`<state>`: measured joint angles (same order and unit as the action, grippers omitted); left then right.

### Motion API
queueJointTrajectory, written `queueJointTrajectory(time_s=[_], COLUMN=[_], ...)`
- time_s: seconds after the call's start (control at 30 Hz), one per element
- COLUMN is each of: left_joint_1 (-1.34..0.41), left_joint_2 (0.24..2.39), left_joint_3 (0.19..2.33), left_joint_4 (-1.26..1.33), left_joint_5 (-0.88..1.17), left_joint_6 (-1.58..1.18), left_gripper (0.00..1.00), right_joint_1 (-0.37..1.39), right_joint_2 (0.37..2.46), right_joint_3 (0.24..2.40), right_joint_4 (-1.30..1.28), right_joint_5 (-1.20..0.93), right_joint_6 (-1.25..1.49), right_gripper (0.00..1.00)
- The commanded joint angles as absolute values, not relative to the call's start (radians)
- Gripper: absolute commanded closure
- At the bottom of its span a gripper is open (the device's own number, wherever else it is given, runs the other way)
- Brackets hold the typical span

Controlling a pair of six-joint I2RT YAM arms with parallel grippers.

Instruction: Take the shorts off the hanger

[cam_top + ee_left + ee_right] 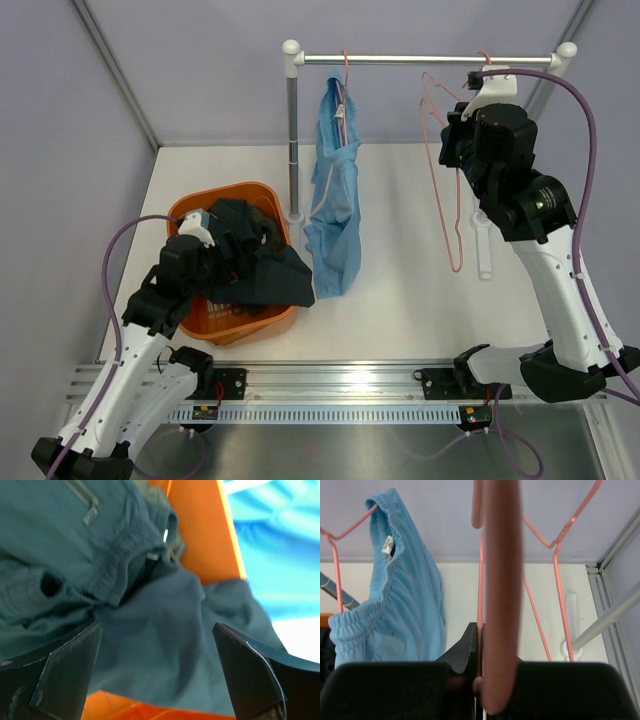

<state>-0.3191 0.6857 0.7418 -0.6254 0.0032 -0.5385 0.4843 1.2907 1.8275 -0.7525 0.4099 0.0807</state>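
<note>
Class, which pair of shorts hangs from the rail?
The light blue shorts, on a pink hanger hooked over the rail. The dark shorts lie bunched in the orange basket instead.

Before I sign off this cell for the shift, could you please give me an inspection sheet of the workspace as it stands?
Surface: white table, slotted metal rail along its near edge.
Job's things: light blue shorts hang on a pink hanger from the clothes rail; dark shorts lie in the orange basket, draped over its rim.
Clutter: nothing seen.
Grippers: left gripper open over the dark shorts; right gripper shut on the empty hanger.
Cables: purple cables along both arms, none snagged.
Surroundings: plain walls.
</note>
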Motion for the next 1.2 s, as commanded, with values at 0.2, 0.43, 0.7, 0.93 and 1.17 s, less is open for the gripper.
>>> queueJointTrajectory(time_s=[0.2,0.43,0.7,0.93,1.17], left_joint_1=[-0.417,-0.433,-0.430,-0.425,-0.407], left_joint_2=[0.683,0.748,0.805,0.773,0.790], left_joint_3=[0.690,0.670,0.669,0.822,0.925], left_joint_4=[-0.612,-0.609,-0.618,-0.722,-0.805], left_joint_5=[-0.031,-0.048,-0.130,-0.417,-0.638], left_joint_6=[-0.574,-0.587,-0.664,-0.640,-0.581], left_gripper=[0.01,0.15,1.00,1.00,0.94], right_joint_1=[0.318,0.301,0.278,0.261,0.229], right_joint_2=[1.364,1.437,1.488,1.491,1.473], right_joint_3=[1.899,1.985,2.025,2.011,1.985], right_joint_4=[-0.692,-0.693,-0.698,-0.700,-0.672], right_joint_5=[0.160,0.107,0.074,0.040,-0.047], right_joint_6=[0.084,0.080,0.069,0.057,0.025], right_gripper=[1.00,1.00,1.00,1.00,1.00])
